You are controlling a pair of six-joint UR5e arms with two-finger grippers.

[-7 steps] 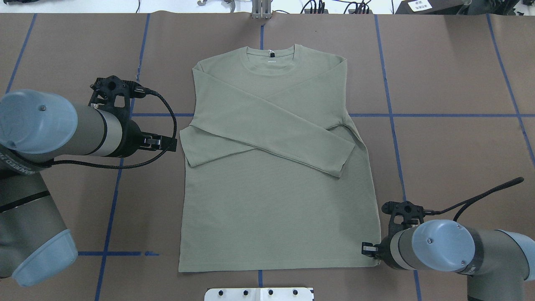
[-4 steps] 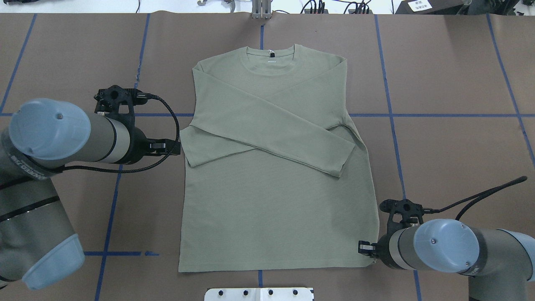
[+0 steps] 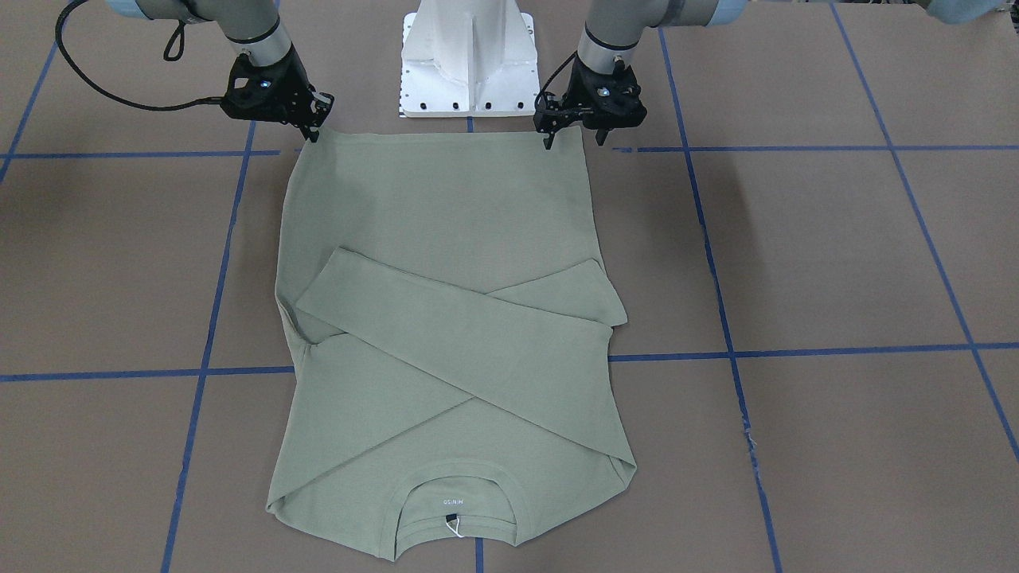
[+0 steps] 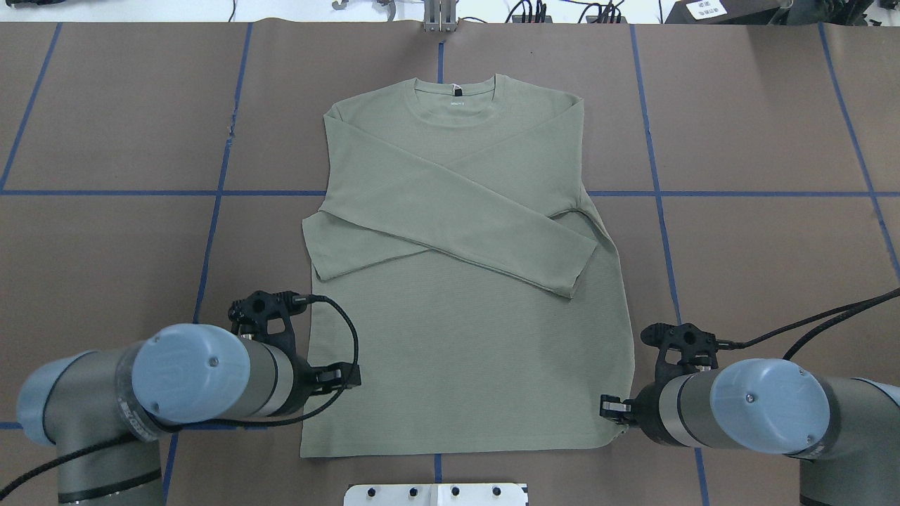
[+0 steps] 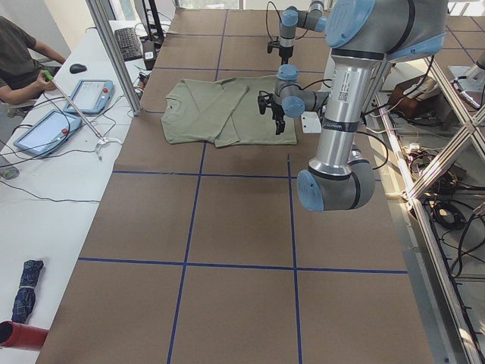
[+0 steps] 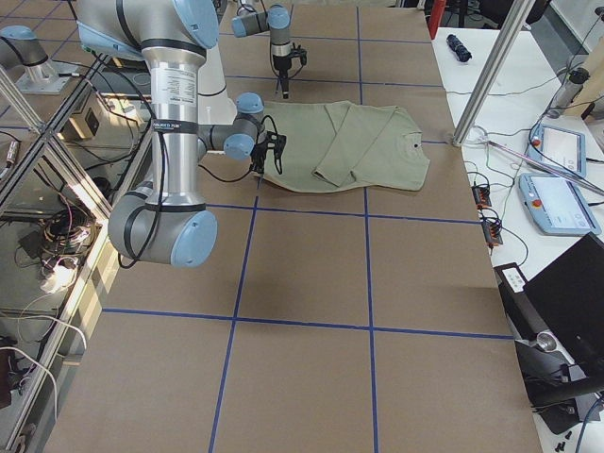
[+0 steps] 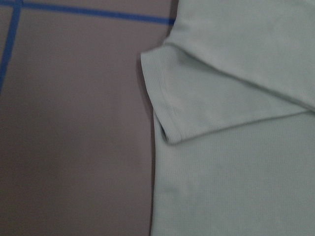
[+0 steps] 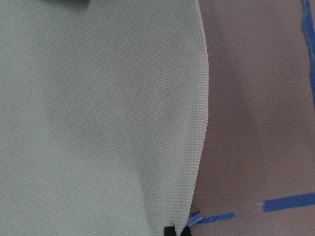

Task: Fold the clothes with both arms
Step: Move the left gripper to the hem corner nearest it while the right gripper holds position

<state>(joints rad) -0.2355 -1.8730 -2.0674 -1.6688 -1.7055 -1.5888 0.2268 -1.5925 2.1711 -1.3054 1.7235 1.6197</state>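
The sage-green shirt (image 4: 464,351) lies flat on the brown table, neck away from me, both sleeves crossed over its chest (image 3: 454,342). My right gripper (image 3: 308,134) sits at the hem's right corner. Its one narrow tip meets the cloth, and a dark fingertip (image 8: 170,231) shows at the shirt's edge (image 8: 199,147), so it looks shut on the hem corner. My left gripper (image 3: 573,143) hovers open over the hem's left corner with its fingers spread. The left wrist view shows only the sleeve cuff (image 7: 167,113) and the shirt's side edge, no fingers.
Blue tape lines (image 4: 211,232) grid the table cover. The white pedestal (image 3: 470,56) stands just behind the hem. A metal plate (image 4: 436,494) lies at the near edge. A person (image 5: 19,57) sits at a side desk with tablets (image 5: 91,95).
My left arm swung from beside the sleeve cuff back toward the robot's base, to the hem's left corner. The right gripper crept slightly toward the shirt. The hem's right corner has been lifted and drawn slightly inward.
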